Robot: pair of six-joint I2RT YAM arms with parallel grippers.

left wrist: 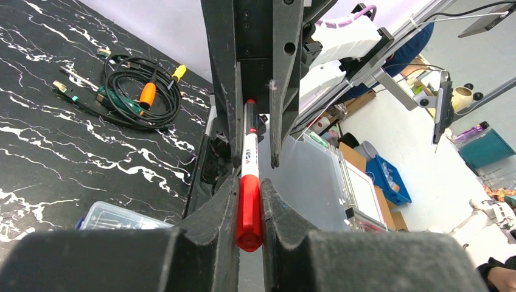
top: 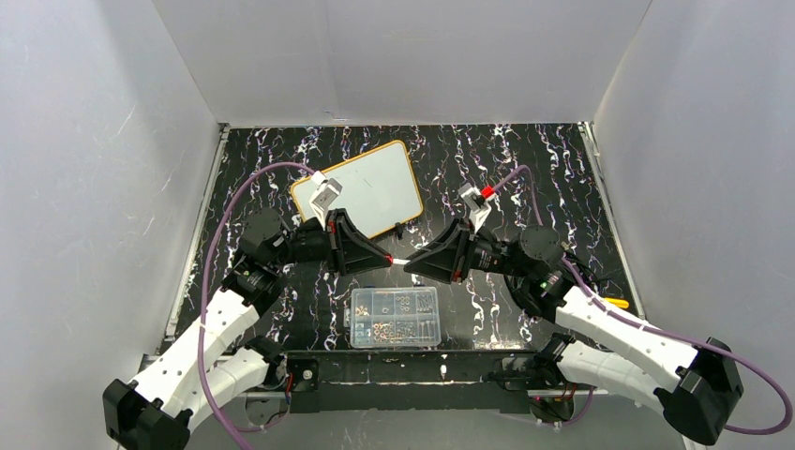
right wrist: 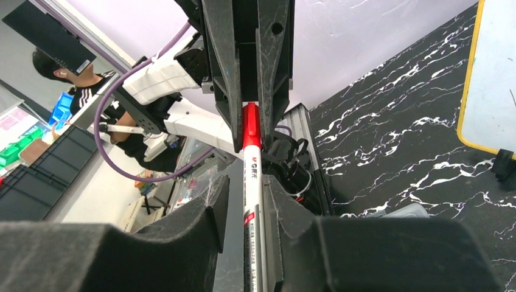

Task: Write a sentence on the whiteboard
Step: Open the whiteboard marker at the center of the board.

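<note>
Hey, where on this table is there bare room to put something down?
Bare: the back right stretch between the whiteboard and the right wall, and the strip between the clear box and the left arm. Crowded: the middle, where the left pincer and right pincer meet on the marker.

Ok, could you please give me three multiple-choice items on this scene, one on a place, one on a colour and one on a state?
1. Where does the clear compartment box lie?
A. on the robot's side of the whiteboard
B. on top of it
C. against the far wall

2. What colour is the cap of the marker?
A. blue
B. red
C. black

3. How is the marker held?
A. lying free
B. by one end effector
C. by both end effectors

Answers:
1 A: the top view shows the box apart from the board, on the near side.
2 B: both wrist views show a red cap.
3 B: the left end effector clamps the cap and the right end effector is still part open around the white barrel.
</note>
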